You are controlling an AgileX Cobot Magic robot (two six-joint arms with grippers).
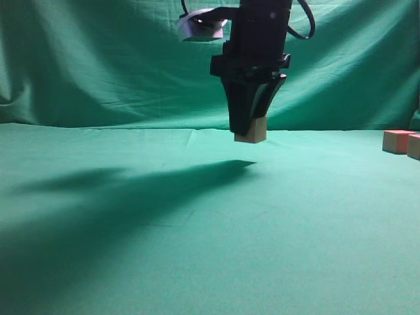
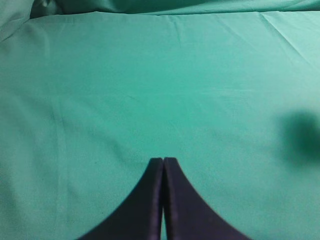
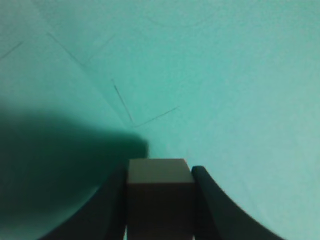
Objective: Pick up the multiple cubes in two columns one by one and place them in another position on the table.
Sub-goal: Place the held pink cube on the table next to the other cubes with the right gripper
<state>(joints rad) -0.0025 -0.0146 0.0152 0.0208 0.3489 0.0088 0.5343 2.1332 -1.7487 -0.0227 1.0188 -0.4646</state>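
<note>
One cube is clamped between the jaws of the right gripper, partly open to the block's width, and hangs clear above the middle of the table, its shadow stretching across the cloth toward the left edge. Two further cubes sit on the cloth at the far right edge, seemingly touching each other, though the frame cuts them off. The left gripper has its jaws pressed together over bare cloth, holding nothing; the table cover is creased green fabric, matched by the draped green backdrop behind.
</note>
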